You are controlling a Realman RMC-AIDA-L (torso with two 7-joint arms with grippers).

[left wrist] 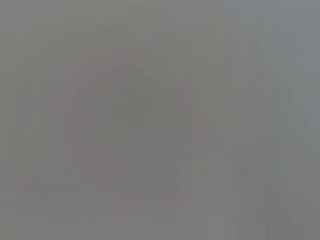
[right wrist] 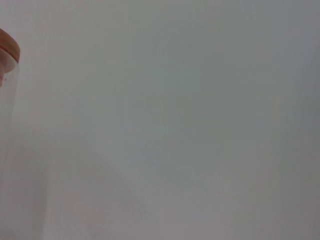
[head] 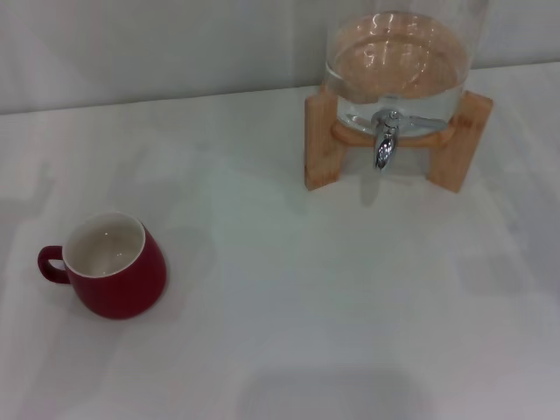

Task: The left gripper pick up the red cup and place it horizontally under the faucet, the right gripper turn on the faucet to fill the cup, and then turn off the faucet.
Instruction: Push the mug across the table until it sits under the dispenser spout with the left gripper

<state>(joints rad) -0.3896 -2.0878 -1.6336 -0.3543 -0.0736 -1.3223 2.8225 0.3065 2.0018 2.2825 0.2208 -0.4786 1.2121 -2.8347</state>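
one cup (head: pixel 112 267) is seen in the head view, standing upright on the white table (head: pixel 289 297) toward the robot's left and near side. it is dark red outside and cream-white inside, its mouth is turned up, and nothing can be made out inside it. its single loop handle (head: pixel 51 263) is turned toward the left edge of the view.

one glass jar (head: pixel 398 66) is set in one wooden stand (head: pixel 322 140) at the far right of the table, well apart from the cup. two wooden legs of the stand are visible, one on each side. one chrome faucet (head: pixel 384 142) is mounted low on the front of the jar, between the legs, with its spout pointed down above bare table. no water is seen running from it.

neither gripper is shown in any view, so whether either claw is spread or pressed together cannot be told. the left wrist view is filled by a blurred grey surface only. in the right wrist view, a pale surface is shown, with the edge of the jar (right wrist: pixel 7 75) and a wooden rim at one side.
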